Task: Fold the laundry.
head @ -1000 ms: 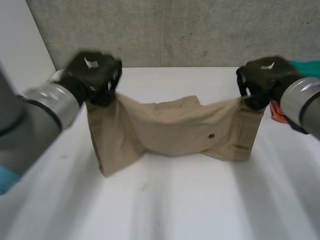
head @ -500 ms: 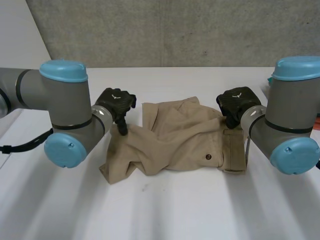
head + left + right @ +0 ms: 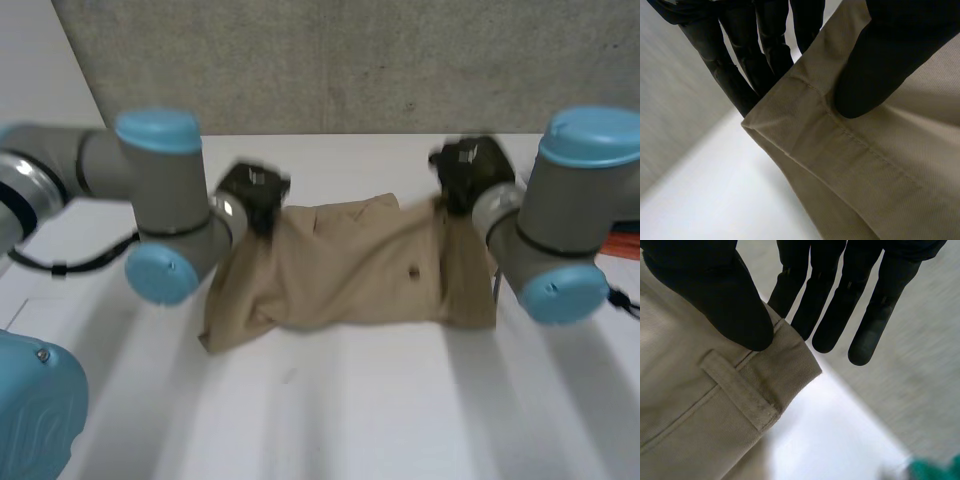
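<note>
**Item 1, tan garment** [image 3: 360, 265]. I see it hanging as a broad sheet between my two hands. Its top edge is lifted at both ends, and its lower edge rests on the white table [image 3: 350, 410] below and between them. A small dark button [image 3: 413, 272] sits on the face, nearer the right hand than the left.

**Item 2, left hand** [image 3: 255, 190]. I find it at the garment's top corner on its own side. In its wrist view the thumb presses on one face of the cloth just inside the stitched hem [image 3: 805, 140]. The fingers [image 3: 765, 50] run straight down behind the other face, so the cloth is pinched between them. The corner of the hem ends at the fingertips.

**Item 3, right hand** [image 3: 468, 172]. It is at the opposite top corner, on the waistband. In its wrist view the thumb bears on the waistband edge, just beside a belt loop [image 3: 740, 390]. The fingers [image 3: 827, 305] are straight; one passes behind the cloth's corner and the others reach past it. I read the cloth as pinched between the thumb and that finger.

**Item 4, surroundings.** A grey wall [image 3: 350, 60] stands beyond both hands. An orange thing [image 3: 625, 243] lies on the table outside the right arm. A green thing [image 3: 935, 470] shows past the right hand's fingertips, too blurred for me to identify.
</note>
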Robot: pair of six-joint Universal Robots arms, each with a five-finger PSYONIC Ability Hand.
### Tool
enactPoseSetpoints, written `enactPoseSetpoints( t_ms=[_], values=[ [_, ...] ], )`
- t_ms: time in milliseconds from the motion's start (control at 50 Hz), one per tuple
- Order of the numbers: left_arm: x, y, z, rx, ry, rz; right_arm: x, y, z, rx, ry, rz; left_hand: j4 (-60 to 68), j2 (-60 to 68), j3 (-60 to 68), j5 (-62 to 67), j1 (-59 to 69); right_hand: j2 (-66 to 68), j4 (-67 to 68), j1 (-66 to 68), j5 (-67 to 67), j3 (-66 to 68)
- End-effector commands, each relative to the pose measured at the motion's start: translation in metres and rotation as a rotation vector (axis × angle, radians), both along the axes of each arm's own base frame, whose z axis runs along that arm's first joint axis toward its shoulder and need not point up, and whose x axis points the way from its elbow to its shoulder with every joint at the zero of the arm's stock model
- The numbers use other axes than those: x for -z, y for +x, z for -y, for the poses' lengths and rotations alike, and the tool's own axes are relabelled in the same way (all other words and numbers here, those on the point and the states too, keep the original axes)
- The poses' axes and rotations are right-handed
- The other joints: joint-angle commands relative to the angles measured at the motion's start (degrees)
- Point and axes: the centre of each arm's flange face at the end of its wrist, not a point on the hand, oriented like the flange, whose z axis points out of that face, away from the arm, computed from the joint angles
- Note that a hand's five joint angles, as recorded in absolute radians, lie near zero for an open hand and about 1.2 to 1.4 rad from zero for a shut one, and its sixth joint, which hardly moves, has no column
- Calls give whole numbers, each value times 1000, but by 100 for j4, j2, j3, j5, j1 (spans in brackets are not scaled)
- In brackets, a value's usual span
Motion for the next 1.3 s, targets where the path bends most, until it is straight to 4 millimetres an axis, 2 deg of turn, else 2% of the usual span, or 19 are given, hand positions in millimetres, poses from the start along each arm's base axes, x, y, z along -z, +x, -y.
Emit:
enactPoseSetpoints(
  t_ms=[20, 40, 120, 160, 220, 320, 400, 480, 500, 560, 580, 640, 720, 760, 840, 940, 1040, 1200, 1300],
  values=[
    [-170, 9, 17, -91, -519, -322, -124, 8, 42, 95, -593, 297, 1156, 1147, 1202, 1392, 1230, 1278, 1134, 1547, 1244, 1173],
    [-206, 18, 12, -118, -626, -420, -155, 5, 41, 100, -716, 379, 1156, 1147, 1202, 1392, 1230, 1278, 1134, 1547, 1244, 1173],
    [-262, 33, -7, -135, -790, -588, -203, 4, 34, 55, -872, 517, 1156, 1147, 1202, 1392, 1230, 1278, 1134, 1547, 1244, 1173],
    [-267, 36, -14, -129, -797, -604, -208, 7, 32, 22, -867, 526, 1156, 1147, 1202, 1392, 1230, 1278, 1134, 1547, 1244, 1173],
    [-256, 37, -24, -107, -745, -579, -201, 16, 30, -48, -797, 494, 1156, 1147, 1202, 1392, 1230, 1278, 1134, 1547, 1244, 1173],
    [-216, 34, -31, -56, -634, -498, -179, 19, 30, -95, -682, 444, 1156, 1147, 1202, 1392, 1230, 1278, 1134, 1547, 1244, 1173],
    [-175, 35, -31, -58, -532, -433, -145, 17, 32, -93, -568, 411, 1156, 1147, 1202, 1392, 1230, 1278, 1134, 1547, 1244, 1173],
    [-127, 38, -32, -80, -417, -365, -96, 13, 33, -90, -430, 359, 1156, 1147, 1202, 1392, 1230, 1278, 1134, 1547, 1244, 1173],
    [-104, 40, -33, -89, -361, -332, -72, 11, 31, -92, -366, 330, 1156, 1147, 1202, 1392, 1230, 1278, 1134, 1547, 1244, 1173],
    [-69, 41, -37, -88, -275, -275, -32, 8, 26, -99, -261, 279, 1156, 1147, 1202, 1392, 1230, 1278, 1134, 1547, 1244, 1173],
    [-45, 42, -40, -88, -218, -230, -5, 4, 21, -99, -193, 242, 1156, 1147, 1202, 1392, 1230, 1278, 1134, 1547, 1244, 1173],
    [-1, 46, -49, -84, -116, -133, 41, -7, 12, -82, -79, 163, 1156, 1147, 1202, 1392, 1230, 1278, 1134, 1547, 1244, 1173],
    [28, 52, -59, -72, -42, -46, 76, -22, -3, -59, 13, 76, 1156, 1147, 1202, 1392, 1230, 1278, 1134, 1547, 1244, 1173],
    [31, 55, -65, -65, -22, -25, 82, -27, -8, -51, 34, 50, 1156, 1147, 1202, 1392, 1230, 1278, 1134, 1547, 1244, 1173],
    [27, 63, -82, -47, 38, 16, 77, -38, -21, -40, 71, -2, 1156, 1147, 1202, 1392, 1230, 1278, 1134, 1547, 1244, 1173],
    [15, 72, -114, -15, 145, 72, 54, -54, -43, -31, 163, -111, 1156, 1147, 1202, 1392, 1230, 1278, 1134, 1547, 1244, 1173],
    [6, 83, -161, 27, 297, 169, 37, -70, -81, -73, 350, -275, 1156, 1147, 1202, 1392, 1230, 1278, 1134, 1547, 1244, 1173],
    [6, 102, -216, 133, 481, 383, 30, -94, -133, -193, 589, -537, 1156, 1147, 1202, 1392, 1230, 1278, 1134, 1547, 1244, 1173],
    [4, 103, -238, 213, 551, 445, 26, -98, -147, -277, 612, -603, 1156, 1147, 1202, 1392, 1230, 1278, 1134, 1547, 1244, 1173]
  ],
)
